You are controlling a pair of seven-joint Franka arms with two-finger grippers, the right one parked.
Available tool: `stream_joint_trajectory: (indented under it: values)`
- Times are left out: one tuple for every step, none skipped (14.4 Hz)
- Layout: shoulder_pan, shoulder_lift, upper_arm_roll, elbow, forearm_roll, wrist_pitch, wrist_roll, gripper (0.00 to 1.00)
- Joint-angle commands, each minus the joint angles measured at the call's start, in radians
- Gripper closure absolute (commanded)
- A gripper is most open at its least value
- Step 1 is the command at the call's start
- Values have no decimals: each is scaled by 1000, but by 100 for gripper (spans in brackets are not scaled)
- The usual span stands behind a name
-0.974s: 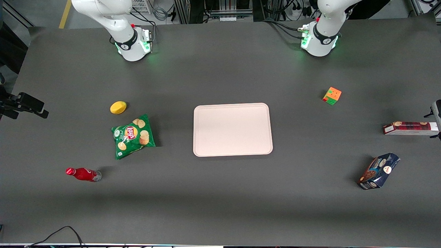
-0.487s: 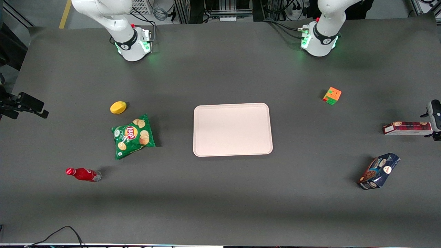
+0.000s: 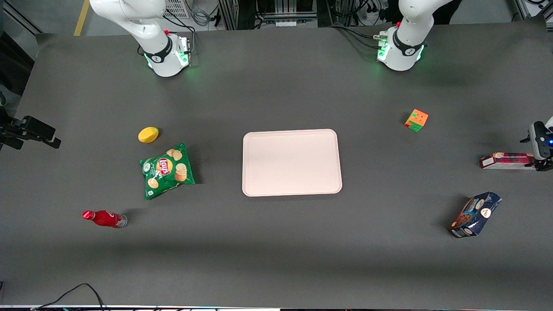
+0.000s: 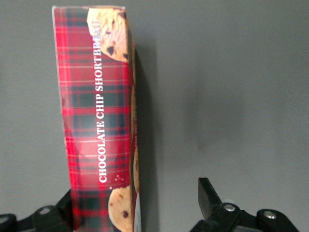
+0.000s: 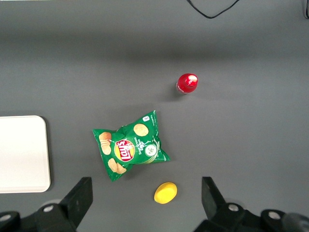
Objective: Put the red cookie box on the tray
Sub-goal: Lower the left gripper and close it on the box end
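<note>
The jaws [image 4: 137,205] gape wide over one end of the red cookie box [image 4: 99,121], holding nothing; one finger [image 4: 207,195] stands well clear while the other crowds the box's edge, perhaps touching. Off-centre like that, a closing squeeze could shove or tip the carton. It lies on the tabletop [image 3: 389,242] at the working arm's end, well apart from the pink tray [image 3: 291,131].

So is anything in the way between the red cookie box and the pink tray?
Nothing visible is. The red cookie box lies toward the working arm's end of the table, with only bare tabletop between it and the tray. The gripper is open, over one end of the box.
</note>
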Motion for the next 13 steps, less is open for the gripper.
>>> stream_joint_trajectory:
  values:
    - [12, -11, 1, -32, -19, 33, 41, 0]
    - [12, -9, 0, -30, -19, 33, 41, 2]
    - [10, -8, 0, -27, -21, 33, 41, 8]
    - [9, -9, 0, -24, -21, 33, 40, 20]
    - [7, -9, 0, -21, -22, 35, 35, 30]
    - [6, -8, 0, -10, -27, 35, 33, 40]
    - [4, -3, 0, -4, -38, 35, 32, 53]
    - [3, -1, 0, -3, -45, 36, 30, 64]
    - [4, 2, -2, 3, -56, 36, 30, 73]
    - [3, 6, 0, 16, -70, 35, 29, 76]
    - [3, 14, -2, 31, -78, 29, 27, 82]
    - [1, 15, 0, 42, -82, 26, 21, 84]
    - [-1, 14, -2, 54, -82, 18, -5, 85]
